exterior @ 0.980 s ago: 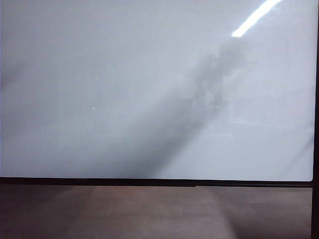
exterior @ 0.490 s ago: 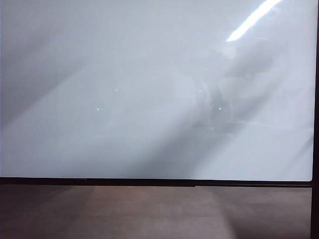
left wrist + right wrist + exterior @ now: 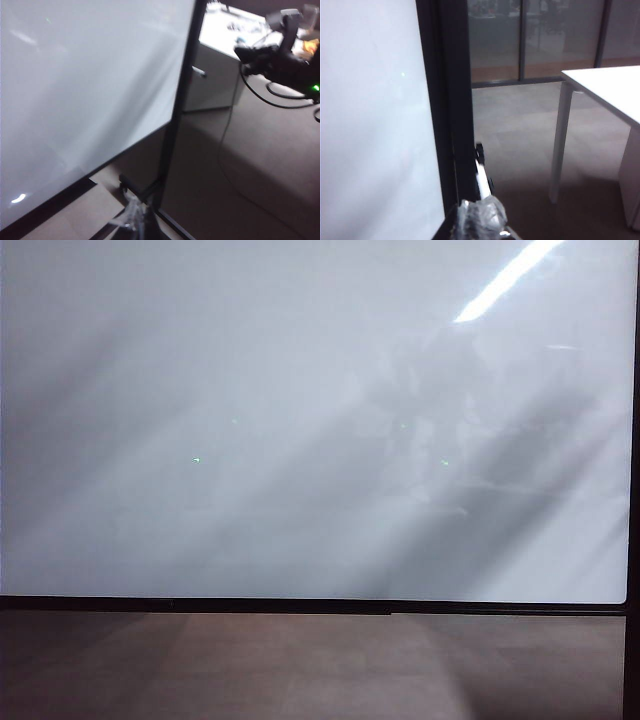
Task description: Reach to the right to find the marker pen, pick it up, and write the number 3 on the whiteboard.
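Observation:
The whiteboard point(image 3: 300, 420) fills most of the exterior view, glossy and blank, with no number 3 in view on it. Neither gripper shows in that view. In the right wrist view my right gripper point(image 3: 480, 214), wrapped in clear plastic, is shut on the marker pen point(image 3: 481, 172). The pen's pale barrel sticks out past the fingertips, its dark tip beside the board's black frame point(image 3: 447, 100). In the left wrist view my left gripper point(image 3: 131, 219) is a blurred, plastic-wrapped shape near the board's lower corner. Its jaws are too blurred to read.
A brown surface point(image 3: 300, 665) lies below the board. The board's stand foot point(image 3: 145, 190) rests on dark floor. My right arm point(image 3: 280, 57) with looping cables hangs off the board's side, near a white cabinet point(image 3: 215, 75). A white table point(image 3: 605, 87) stands further off.
In the exterior view the dark reflections and shadow bands on the board have shifted and spread toward the right. No arm has entered that view.

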Controlling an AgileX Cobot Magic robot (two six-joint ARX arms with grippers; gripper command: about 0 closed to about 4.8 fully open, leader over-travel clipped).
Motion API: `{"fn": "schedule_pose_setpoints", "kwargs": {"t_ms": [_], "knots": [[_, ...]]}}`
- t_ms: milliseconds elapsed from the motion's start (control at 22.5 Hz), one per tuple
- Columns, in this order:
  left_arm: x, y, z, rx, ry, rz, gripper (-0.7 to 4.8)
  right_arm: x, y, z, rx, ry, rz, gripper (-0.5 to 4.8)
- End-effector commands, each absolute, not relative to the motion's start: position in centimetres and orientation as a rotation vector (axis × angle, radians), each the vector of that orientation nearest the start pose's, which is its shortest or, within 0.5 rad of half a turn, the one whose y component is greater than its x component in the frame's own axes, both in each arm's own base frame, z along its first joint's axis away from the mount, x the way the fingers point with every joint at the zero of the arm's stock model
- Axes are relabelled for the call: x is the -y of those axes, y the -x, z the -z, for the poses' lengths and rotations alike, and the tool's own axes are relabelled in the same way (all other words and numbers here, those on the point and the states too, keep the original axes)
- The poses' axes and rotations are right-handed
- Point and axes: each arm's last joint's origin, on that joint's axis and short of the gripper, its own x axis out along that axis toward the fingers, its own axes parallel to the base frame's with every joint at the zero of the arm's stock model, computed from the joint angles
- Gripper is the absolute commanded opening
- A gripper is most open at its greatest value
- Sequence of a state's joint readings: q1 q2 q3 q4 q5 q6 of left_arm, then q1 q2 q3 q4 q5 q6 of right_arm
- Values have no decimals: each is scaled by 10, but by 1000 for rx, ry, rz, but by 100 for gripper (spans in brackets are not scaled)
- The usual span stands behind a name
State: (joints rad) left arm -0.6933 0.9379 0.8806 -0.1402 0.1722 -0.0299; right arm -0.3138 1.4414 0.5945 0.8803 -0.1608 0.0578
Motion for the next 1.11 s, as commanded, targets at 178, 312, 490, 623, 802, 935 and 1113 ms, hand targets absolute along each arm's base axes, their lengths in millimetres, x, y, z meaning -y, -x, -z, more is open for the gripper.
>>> {"fn": "schedule_pose_setpoints", "kwargs": {"t_ms": [178,312,490,623,802,935,1113], "knots": [[134,-154,-354,-113,-43,870,-5,95,-296,-193,112,5,114,-6],[134,-154,-355,-91,-53,865,-5,96,-301,-180,112,4,118,-6],[140,-165,-350,-85,-54,817,-5,97,-304,-169,75,1,118,100],[149,-176,-339,-139,-69,817,-5,102,-307,-162,102,10,133,273],[152,-179,-343,-76,-47,802,-5,107,-321,-153,107,15,89,272],[152,-179,-349,-25,-25,801,-5,116,-336,-150,114,22,11,272],[151,-179,-349,-26,-14,800,-5,133,-346,-157,122,28,8,272]]}}
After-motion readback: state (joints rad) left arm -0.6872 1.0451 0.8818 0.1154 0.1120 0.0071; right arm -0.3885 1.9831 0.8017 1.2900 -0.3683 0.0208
